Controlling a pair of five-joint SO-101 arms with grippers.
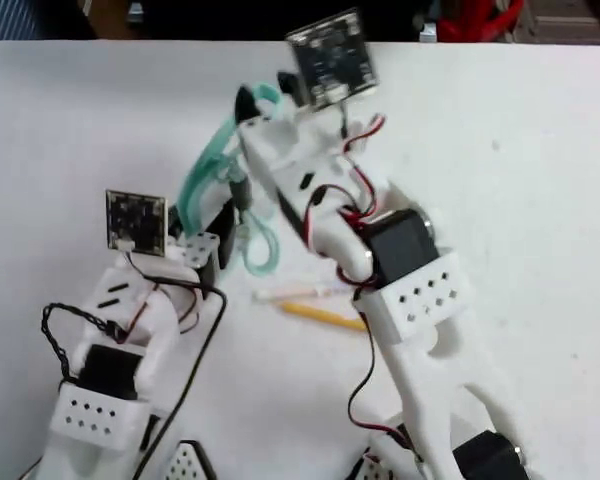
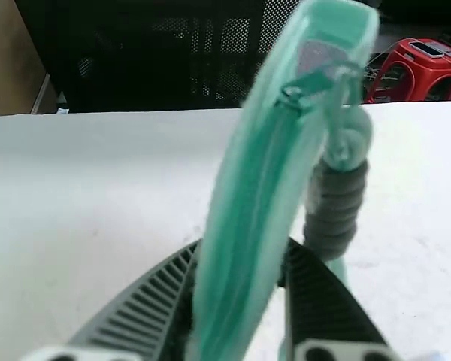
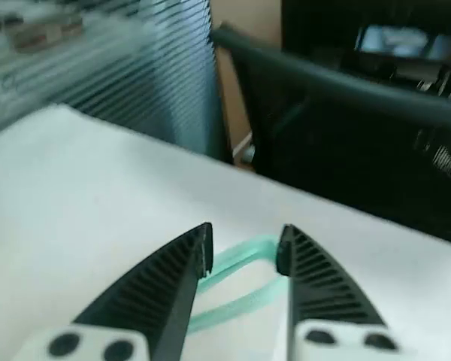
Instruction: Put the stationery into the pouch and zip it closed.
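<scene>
The teal pouch [image 1: 208, 172] stands on edge between the two arms. My left gripper [image 2: 237, 289] is shut on the pouch [image 2: 263, 210], which rises from its jaws with the zipper pull [image 2: 297, 92] near the upper end. A grey ribbed item [image 2: 336, 203] shows just behind the pouch. My right gripper [image 3: 244, 252] is open at the pouch's far end, with a teal edge [image 3: 240, 257] between its fingertips; in the high view this gripper [image 1: 252, 102] is near the table's back. A yellow pencil [image 1: 322, 316] and a pale pen [image 1: 302, 293] lie on the table beside the right arm.
The white table [image 1: 520, 170] has free room to the right and at the far left. Its back edge [image 1: 130, 42] runs close behind the right gripper. A red stool [image 2: 421, 68] and dark furniture stand off the table.
</scene>
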